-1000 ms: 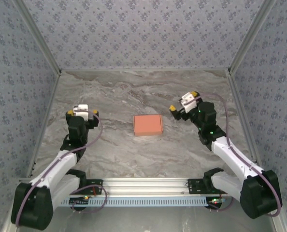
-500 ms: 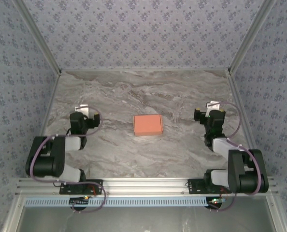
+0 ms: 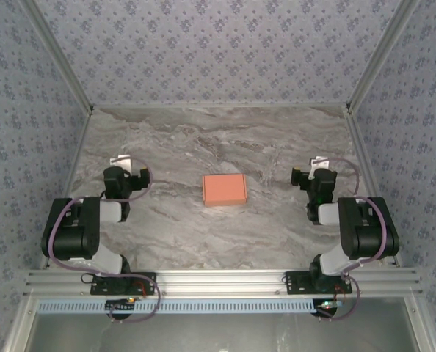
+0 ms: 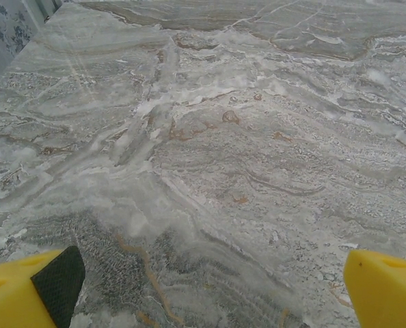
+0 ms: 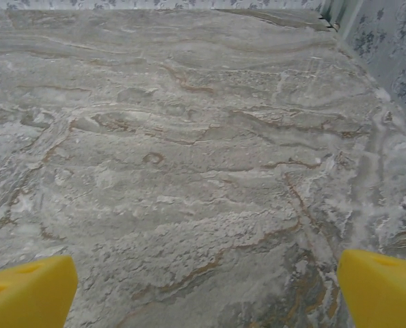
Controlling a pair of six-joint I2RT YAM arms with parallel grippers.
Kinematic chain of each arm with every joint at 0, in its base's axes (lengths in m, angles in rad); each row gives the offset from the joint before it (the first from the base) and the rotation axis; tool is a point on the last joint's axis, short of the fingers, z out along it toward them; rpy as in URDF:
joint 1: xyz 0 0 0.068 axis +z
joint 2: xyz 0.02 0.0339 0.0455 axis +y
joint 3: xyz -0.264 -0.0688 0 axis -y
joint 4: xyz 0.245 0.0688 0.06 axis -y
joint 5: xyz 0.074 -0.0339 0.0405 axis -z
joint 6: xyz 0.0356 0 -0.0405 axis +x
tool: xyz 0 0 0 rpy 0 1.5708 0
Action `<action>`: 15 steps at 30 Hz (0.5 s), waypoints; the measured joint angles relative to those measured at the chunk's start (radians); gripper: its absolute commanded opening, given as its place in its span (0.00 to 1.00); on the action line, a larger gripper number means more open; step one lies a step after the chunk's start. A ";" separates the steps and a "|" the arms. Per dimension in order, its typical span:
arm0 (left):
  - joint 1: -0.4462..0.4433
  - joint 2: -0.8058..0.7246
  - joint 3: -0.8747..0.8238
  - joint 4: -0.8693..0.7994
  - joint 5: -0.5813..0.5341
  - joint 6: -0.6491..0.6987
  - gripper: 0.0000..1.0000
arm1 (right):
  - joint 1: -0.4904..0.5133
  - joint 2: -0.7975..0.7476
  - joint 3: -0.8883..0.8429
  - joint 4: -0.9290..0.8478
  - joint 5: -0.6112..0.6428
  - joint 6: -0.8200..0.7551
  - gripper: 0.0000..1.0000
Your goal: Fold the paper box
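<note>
Marble-patterned tabletop (image 3: pixel 203 139) forms the work surface, enclosed on three sides by blue patterned walls (image 3: pixel 218 51).

1. Position of work piece. The paper box (image 3: pixel 224 190) lies flat near the centre of the tabletop, its long sides roughly parallel to the aluminium rail (image 3: pixel 218 282) at the near edge. It reads as a plain salmon-orange rectangle. From overhead it cannot be told whether the flaps are tucked or whether it has any real height.

2. End effectors. The left gripper (image 3: pixel 130 170) sits well apart from the box on its left side, the right gripper (image 3: pixel 310 170) well apart on its right. Both arms are folded close to their bases. In the wrist views the yellow fingertips (image 4: pixel 25 290) of the left gripper and the yellow fingertips (image 5: pixel 29 290) of the right stand at opposite edges of the picture: jaws fully spread, nothing held, bare tabletop between them.

3. Hazards, as judged.
- Thin cardboard on a smooth surface is likely to slide if pushed from one side without the other gripper bracing it.
- A downward approach with spread jaws may crush a panel or put a crease off the score line.
- Closing on one flap alone could lift and rotate the whole box, losing alignment.
</note>
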 measured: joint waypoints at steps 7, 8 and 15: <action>0.000 0.000 0.000 0.000 0.000 -0.002 0.99 | -0.005 0.000 0.010 -0.021 -0.035 -0.001 1.00; 0.000 0.000 0.000 0.000 0.000 -0.002 0.99 | -0.009 0.000 0.014 -0.027 -0.052 -0.002 1.00; 0.000 0.000 0.000 0.000 0.000 -0.002 0.99 | -0.031 0.000 0.037 -0.061 -0.133 -0.008 1.00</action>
